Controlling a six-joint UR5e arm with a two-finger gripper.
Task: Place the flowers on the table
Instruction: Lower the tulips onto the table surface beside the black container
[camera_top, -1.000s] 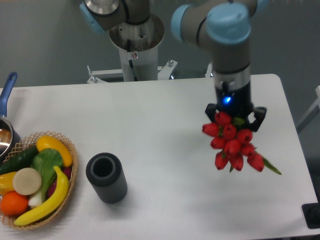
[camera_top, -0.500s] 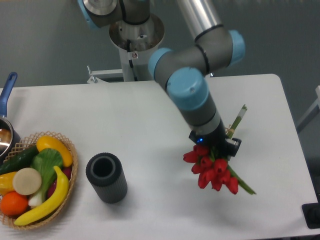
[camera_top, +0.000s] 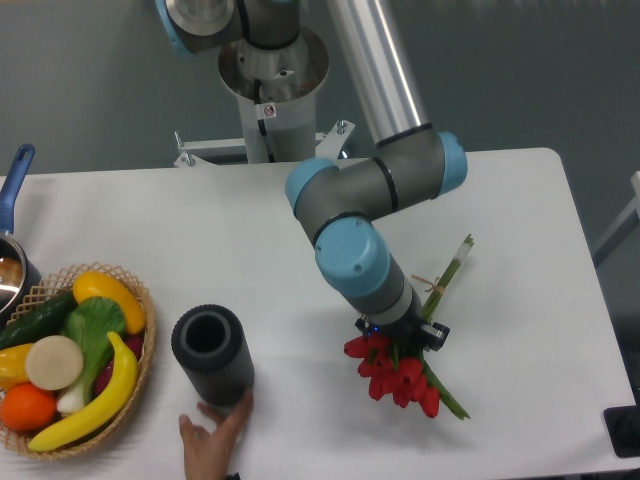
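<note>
The flowers (camera_top: 395, 372) are a bunch of red tulips with green stems (camera_top: 450, 268), tilted with the heads low over the table (camera_top: 290, 230) at front centre-right and the stems pointing up and to the right. My gripper (camera_top: 402, 335) is shut on the flowers just above the heads. The arm bends down over it from the back. I cannot tell whether the heads touch the tabletop.
A dark grey ribbed cylinder (camera_top: 211, 355) stands at front left, with a human hand (camera_top: 213, 442) touching its base from the front edge. A wicker basket (camera_top: 139, 370) of fruit and vegetables sits at far left, beside a blue-handled pot (camera_top: 12, 195).
The arm has carried the flowers left and lower, tipping them flatter towards the table. A hand has appeared at the front edge by the cylinder.
</note>
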